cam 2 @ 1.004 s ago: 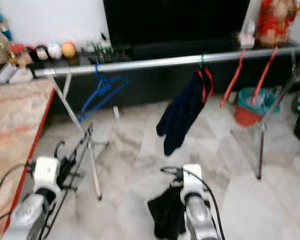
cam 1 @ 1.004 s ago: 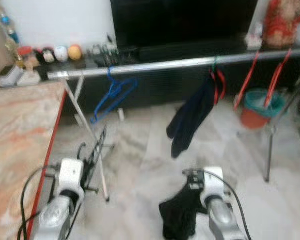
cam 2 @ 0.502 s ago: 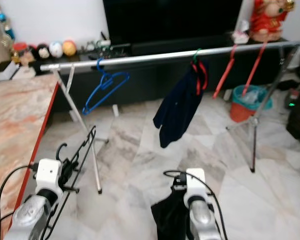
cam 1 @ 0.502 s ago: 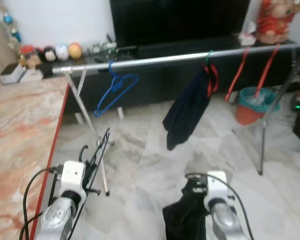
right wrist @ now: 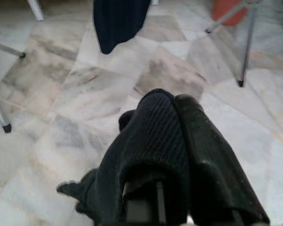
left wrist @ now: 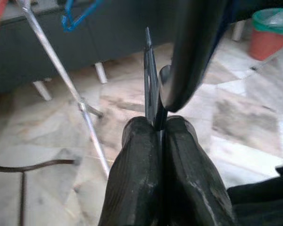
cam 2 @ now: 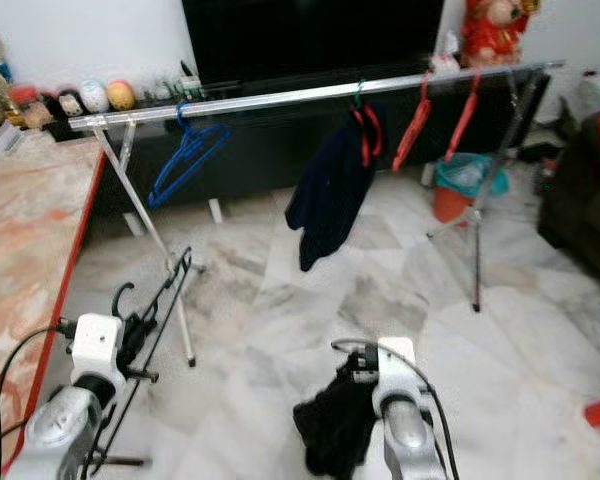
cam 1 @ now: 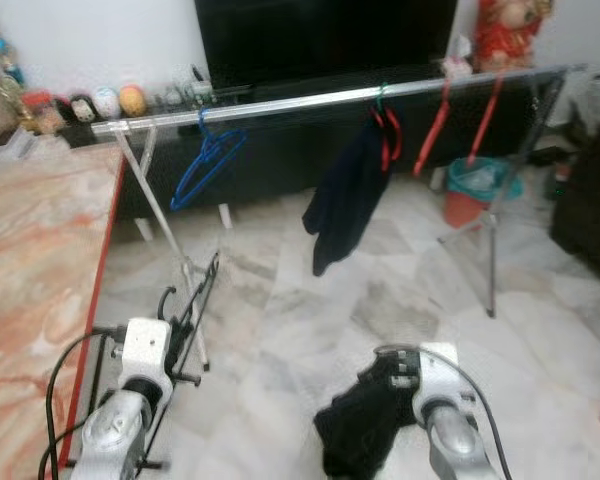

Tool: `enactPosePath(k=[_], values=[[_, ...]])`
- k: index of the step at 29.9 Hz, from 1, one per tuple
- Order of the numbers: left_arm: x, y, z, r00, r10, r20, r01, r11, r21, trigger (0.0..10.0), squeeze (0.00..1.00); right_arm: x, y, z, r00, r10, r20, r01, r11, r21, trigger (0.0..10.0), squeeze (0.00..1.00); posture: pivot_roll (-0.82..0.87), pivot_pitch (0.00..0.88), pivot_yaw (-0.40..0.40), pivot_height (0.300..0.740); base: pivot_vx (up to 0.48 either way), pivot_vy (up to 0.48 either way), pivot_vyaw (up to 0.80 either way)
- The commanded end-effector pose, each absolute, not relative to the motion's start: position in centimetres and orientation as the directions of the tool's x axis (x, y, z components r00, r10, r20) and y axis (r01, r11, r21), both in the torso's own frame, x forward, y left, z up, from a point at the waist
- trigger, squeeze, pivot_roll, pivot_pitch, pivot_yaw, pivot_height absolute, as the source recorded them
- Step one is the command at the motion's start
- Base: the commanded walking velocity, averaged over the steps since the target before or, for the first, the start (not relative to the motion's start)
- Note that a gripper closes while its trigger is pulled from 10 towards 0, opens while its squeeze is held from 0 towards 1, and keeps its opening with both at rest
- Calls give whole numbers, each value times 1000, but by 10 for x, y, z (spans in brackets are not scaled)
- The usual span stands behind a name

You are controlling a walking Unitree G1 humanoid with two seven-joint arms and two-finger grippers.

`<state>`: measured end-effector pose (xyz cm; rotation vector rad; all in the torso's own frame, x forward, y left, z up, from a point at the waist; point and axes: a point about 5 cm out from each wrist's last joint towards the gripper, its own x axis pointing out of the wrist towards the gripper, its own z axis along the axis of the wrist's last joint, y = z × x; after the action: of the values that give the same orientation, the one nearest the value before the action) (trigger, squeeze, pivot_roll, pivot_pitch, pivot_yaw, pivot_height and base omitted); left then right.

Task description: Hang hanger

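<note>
My left gripper (left wrist: pixel 159 123) is shut on a thin black wire hanger (cam 1: pixel 198 295), held low in front of the rack's left leg. The black fabric of a dark garment (cam 1: pixel 355 428) is in my right gripper (right wrist: pixel 174 101), which is shut on it; the cloth drapes over one finger and hangs toward the floor. Ahead, a long silver rail (cam 1: pixel 280 100) runs across the room. On it hang a blue hanger (cam 1: pixel 206 160), a navy garment (cam 1: pixel 342 200) on a green hanger, and two bare red hangers (cam 1: pixel 465 105).
A marble-topped table with a red edge (cam 1: pixel 40 240) is at my left. The rack's slanted legs (cam 1: pixel 165 240) and tripod foot (cam 1: pixel 490 250) stand on marble floor. A teal and orange bucket (cam 1: pixel 470 190) sits under the rail's right end. A dark sofa edge (cam 1: pixel 590 210) is at far right.
The whole picture has shifted, so the camera moved: the rail now sits further left and higher. Both grippers keep the same hold on the black hanger and the dark garment.
</note>
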<state>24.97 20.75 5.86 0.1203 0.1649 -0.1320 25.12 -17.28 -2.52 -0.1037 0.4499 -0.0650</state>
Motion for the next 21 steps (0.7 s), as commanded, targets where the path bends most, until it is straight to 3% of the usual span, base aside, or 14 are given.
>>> enactPosePath(k=[1,21], values=[[251,210,60,979,-112,-170,131,986,105,10000,0,259,-169,-18,915,-74,-396,33,994,-108,10000,0,-76,0,52,740,-315,0,0],[244,218,46,967,-91,-237,122,986,118,10000,0,259,-176,-17,914,-96,-394,51,991,-123,10000,0,-77,0,51,740,-336,0,0]])
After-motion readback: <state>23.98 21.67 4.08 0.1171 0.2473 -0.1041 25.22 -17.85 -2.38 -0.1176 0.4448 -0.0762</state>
